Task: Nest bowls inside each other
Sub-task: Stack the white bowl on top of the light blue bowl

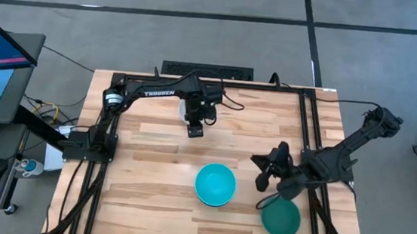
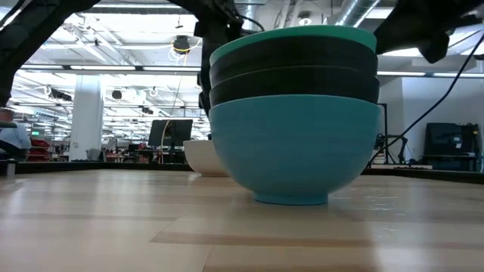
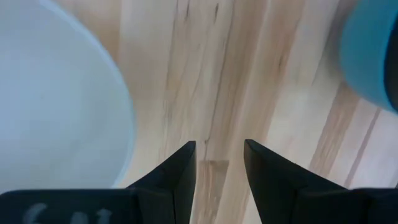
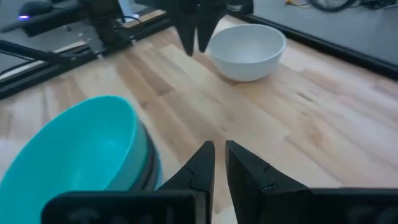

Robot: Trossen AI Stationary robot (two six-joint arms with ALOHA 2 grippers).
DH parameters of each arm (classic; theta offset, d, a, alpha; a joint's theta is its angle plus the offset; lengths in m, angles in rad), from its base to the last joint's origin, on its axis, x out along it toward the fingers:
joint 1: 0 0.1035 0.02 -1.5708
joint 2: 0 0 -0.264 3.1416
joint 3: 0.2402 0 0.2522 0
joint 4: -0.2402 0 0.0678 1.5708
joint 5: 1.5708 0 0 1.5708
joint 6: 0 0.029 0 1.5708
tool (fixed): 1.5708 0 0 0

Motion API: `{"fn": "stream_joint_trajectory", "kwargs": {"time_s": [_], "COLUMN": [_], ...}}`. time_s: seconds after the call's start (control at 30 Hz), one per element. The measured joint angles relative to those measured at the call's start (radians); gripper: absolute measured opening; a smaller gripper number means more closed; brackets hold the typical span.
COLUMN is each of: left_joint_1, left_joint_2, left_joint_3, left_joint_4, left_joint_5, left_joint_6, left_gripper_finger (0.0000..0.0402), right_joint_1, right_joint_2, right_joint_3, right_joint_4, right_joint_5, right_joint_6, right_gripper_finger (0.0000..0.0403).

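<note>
High view: left tool [image 1: 194,132] beside white bowl [image 1: 185,110]

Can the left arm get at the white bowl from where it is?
Probably yes. The left gripper hangs open right beside the white bowl, with only bare table around it; the stack and right gripper are well away.

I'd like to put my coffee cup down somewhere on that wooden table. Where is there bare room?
The front left part of the wooden table is bare, from the stacked light blue plastic bowl to the left edge. The right side is crowded: the right gripper hovers between that stack and the lone teal green bowl. The left gripper hangs by the small white bowl.
</note>
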Motion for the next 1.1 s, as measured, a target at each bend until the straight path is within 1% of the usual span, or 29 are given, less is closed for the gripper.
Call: {"fn": "stream_joint_trajectory", "kwargs": {"time_s": [0.17,0.27,0.43,0.63,0.87,1.1], "left_joint_1": [-0.001,0.001,0.013,0.042,0.047,0.054], "left_joint_2": [0.000,0.000,0.000,0.000,0.006,0.007], "left_joint_3": [-0.040,-0.040,-0.040,-0.040,-0.040,-0.154], "left_joint_4": [0.056,0.084,0.144,0.196,0.254,0.311], "left_joint_5": [0.001,-0.002,-0.058,-0.059,-0.068,-0.078], "left_joint_6": [0.004,0.012,0.035,0.034,0.035,0.026], "left_gripper_finger": [0.0126,0.0126,0.0125,0.0125,0.0125,0.0125], "right_joint_1": [-0.032,-0.036,-0.035,-0.035,-0.035,-0.035], "right_joint_2": [0.000,0.000,0.000,0.000,0.000,0.000], "right_joint_3": [0.000,0.000,0.000,0.000,0.000,0.000], "right_joint_4": [0.000,0.000,0.008,0.030,0.048,0.061], "right_joint_5": [-0.002,-0.005,-0.006,-0.006,-0.006,-0.006], "right_joint_6": [-0.036,-0.036,-0.036,-0.036,-0.036,-0.035], "right_gripper_finger": [0.0061,0.0061,0.0061,0.0061,0.0061,0.0061]}}
